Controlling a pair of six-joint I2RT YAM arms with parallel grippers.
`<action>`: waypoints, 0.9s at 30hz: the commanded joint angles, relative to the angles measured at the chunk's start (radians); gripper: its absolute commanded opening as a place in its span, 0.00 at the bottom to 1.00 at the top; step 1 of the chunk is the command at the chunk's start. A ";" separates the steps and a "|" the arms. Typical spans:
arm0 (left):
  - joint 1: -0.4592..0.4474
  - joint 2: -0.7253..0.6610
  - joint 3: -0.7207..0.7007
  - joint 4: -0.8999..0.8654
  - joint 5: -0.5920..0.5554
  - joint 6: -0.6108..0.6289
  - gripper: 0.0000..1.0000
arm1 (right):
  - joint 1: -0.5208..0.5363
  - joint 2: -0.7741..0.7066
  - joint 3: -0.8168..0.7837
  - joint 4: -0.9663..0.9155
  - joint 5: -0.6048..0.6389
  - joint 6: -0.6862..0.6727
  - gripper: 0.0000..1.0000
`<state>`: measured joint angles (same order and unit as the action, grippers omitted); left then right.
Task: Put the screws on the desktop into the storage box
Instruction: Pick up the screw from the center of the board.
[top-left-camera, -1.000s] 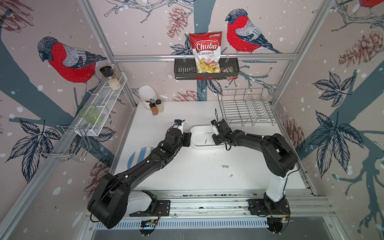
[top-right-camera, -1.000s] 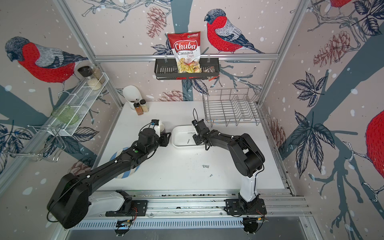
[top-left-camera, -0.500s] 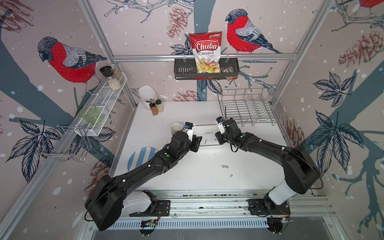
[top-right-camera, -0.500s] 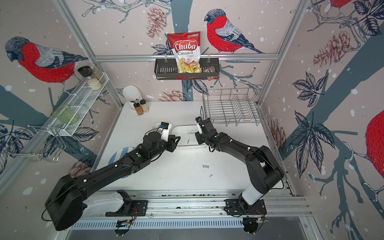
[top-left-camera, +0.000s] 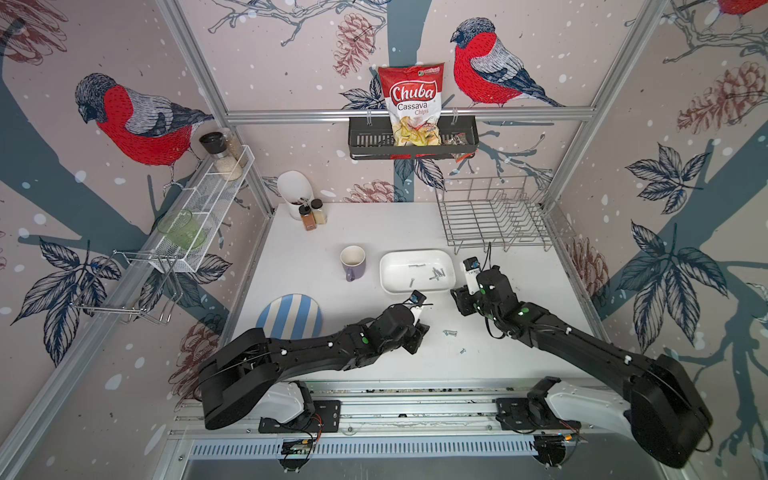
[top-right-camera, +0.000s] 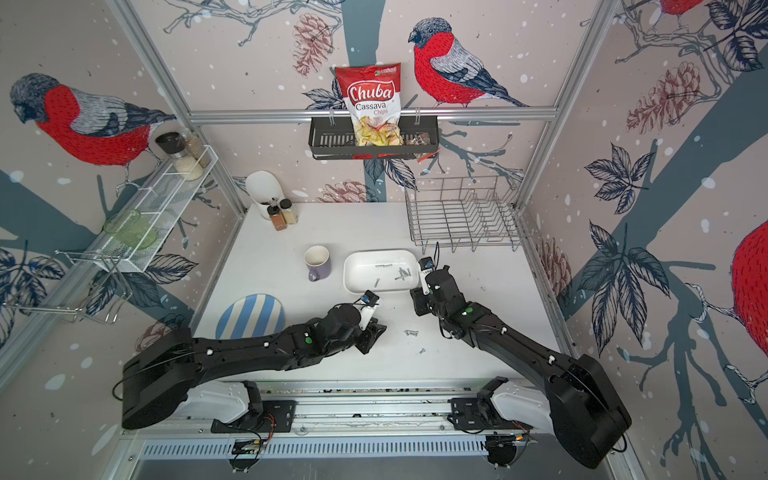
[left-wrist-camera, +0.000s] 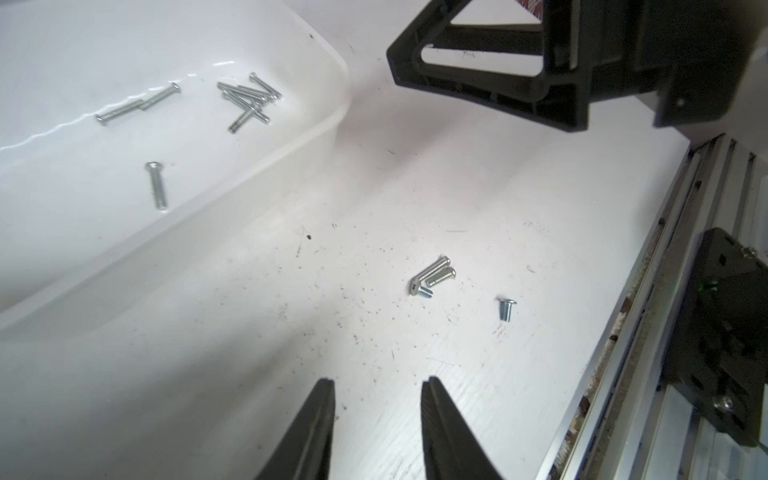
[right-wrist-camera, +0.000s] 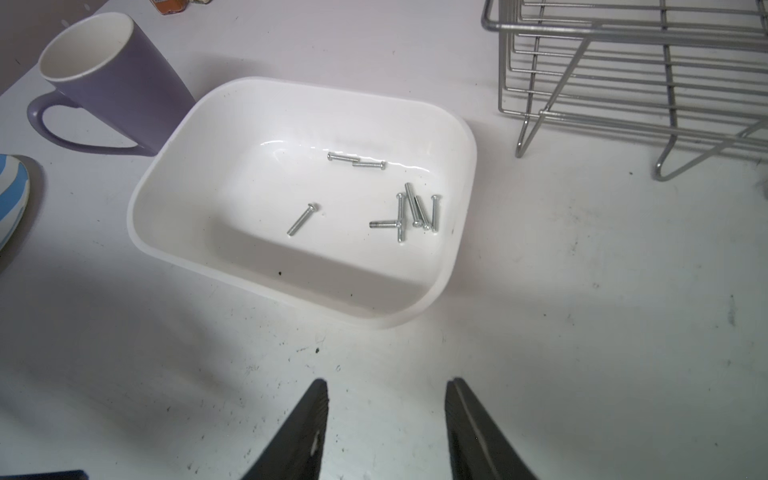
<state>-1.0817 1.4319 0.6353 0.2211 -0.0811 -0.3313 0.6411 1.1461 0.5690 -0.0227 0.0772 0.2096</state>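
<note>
The white storage box (top-left-camera: 386, 286) sits mid-desktop (top-left-camera: 374, 224) with several long screws (right-wrist-camera: 415, 210) lying inside it. Three short screws (left-wrist-camera: 432, 274) lie bunched on the desktop in front of the box, and one more screw (left-wrist-camera: 506, 309) lies apart, nearer the front rail. In both top views the bunch (top-left-camera: 450, 332) (top-right-camera: 410, 332) lies between the two arms. My left gripper (left-wrist-camera: 377, 380) hovers low just left of that bunch, open and empty. My right gripper (right-wrist-camera: 386, 380) hangs at the box's front right corner, open with nothing between its fingers.
A purple mug (top-left-camera: 353, 262) stands left of the box, and a blue-striped plate (top-left-camera: 291, 318) lies front left. A wire dish rack (top-left-camera: 494, 216) fills the back right. Spice jars (top-left-camera: 312, 214) stand at the back left. The aluminium front rail (left-wrist-camera: 648, 291) runs close to the loose screws.
Both arms have drawn back from the box toward the front. The left gripper swung from the box's left side to beside the loose screws. The right jaws stand a little wider.
</note>
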 joint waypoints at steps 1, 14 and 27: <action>-0.035 0.093 0.055 0.063 -0.023 0.034 0.39 | -0.015 -0.011 -0.040 0.097 -0.026 0.045 0.49; -0.096 0.357 0.196 0.077 -0.152 0.023 0.38 | -0.043 -0.069 -0.073 0.122 0.000 0.050 0.45; -0.096 0.398 0.253 0.062 -0.212 0.050 0.29 | -0.043 -0.072 -0.073 0.119 -0.012 0.046 0.40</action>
<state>-1.1763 1.8225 0.8810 0.2752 -0.2859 -0.2909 0.5991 1.0790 0.4961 0.0731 0.0666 0.2455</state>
